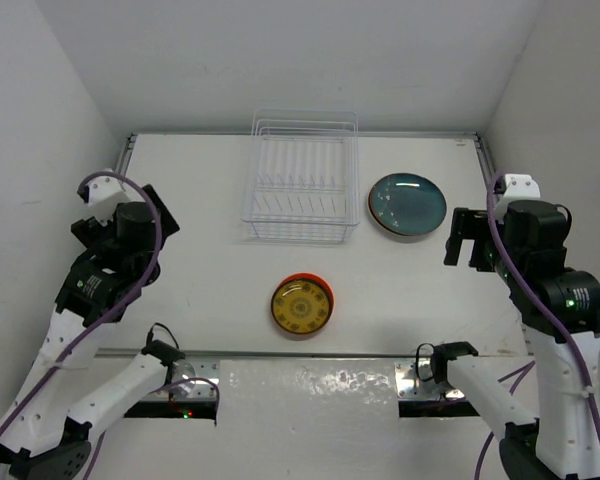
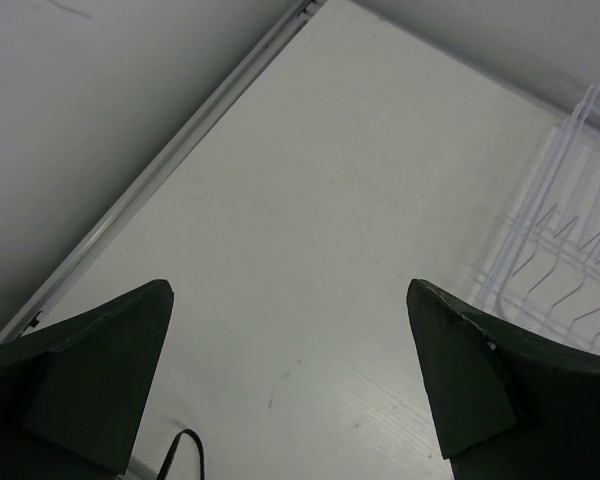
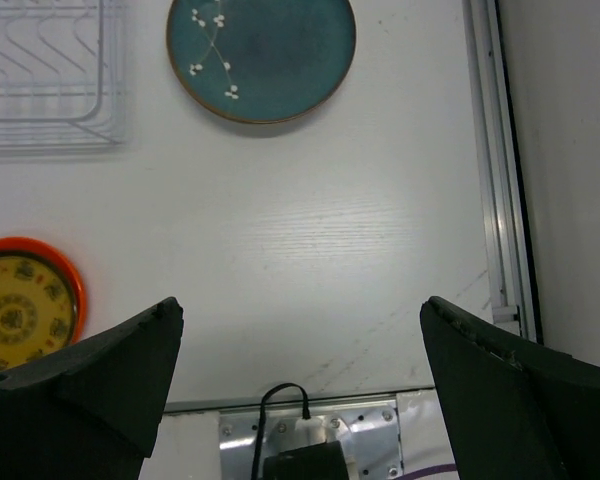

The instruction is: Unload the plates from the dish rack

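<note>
The clear wire dish rack (image 1: 302, 190) stands at the back middle of the table with no plates in its slots; its corner shows in the left wrist view (image 2: 570, 270) and the right wrist view (image 3: 50, 90). A dark teal plate (image 1: 407, 205) lies flat to the rack's right, also in the right wrist view (image 3: 261, 55). A yellow-brown patterned plate (image 1: 301, 306) lies on an orange plate in front of the rack, also in the right wrist view (image 3: 20, 310). My left gripper (image 2: 290, 385) is open and empty at the far left. My right gripper (image 3: 300, 375) is open and empty at the right.
A metal rail runs along the table's left edge (image 2: 180, 150) and right edge (image 3: 495, 180). White walls enclose the table on three sides. A metal bracket with a black cable (image 3: 300, 440) sits at the near edge.
</note>
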{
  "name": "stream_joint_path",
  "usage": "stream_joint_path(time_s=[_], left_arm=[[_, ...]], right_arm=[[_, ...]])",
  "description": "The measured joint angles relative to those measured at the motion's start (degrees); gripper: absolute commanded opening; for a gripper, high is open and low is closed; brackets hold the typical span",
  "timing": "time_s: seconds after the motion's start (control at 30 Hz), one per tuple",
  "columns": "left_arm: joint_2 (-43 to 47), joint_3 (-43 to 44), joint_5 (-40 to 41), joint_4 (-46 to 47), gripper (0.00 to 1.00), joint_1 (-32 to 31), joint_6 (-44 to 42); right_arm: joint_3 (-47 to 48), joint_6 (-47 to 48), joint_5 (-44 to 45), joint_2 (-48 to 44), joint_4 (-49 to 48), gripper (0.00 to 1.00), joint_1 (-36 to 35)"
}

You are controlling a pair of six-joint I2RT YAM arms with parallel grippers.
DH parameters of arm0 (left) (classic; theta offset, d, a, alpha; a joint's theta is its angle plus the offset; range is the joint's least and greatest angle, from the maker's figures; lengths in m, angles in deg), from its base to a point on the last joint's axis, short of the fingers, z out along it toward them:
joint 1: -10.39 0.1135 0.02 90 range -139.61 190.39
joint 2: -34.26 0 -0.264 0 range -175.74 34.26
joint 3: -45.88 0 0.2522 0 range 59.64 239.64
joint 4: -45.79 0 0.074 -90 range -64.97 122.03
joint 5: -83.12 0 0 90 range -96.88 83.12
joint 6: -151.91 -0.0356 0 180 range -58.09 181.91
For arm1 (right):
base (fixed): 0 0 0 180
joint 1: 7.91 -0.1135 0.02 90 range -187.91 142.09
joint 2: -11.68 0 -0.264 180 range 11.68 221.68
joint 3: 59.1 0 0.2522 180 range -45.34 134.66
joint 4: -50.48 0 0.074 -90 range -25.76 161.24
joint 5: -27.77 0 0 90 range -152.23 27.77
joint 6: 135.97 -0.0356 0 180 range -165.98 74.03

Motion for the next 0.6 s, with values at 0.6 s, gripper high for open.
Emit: stream_joint_path(time_s=[0.6], left_arm=[[-1.79,-0.94,-0.5,-3.19,1.0,-0.39,1.64]], right_arm=[[1.03,0.83,2.62,0.98,1.66,0.99,0.0]])
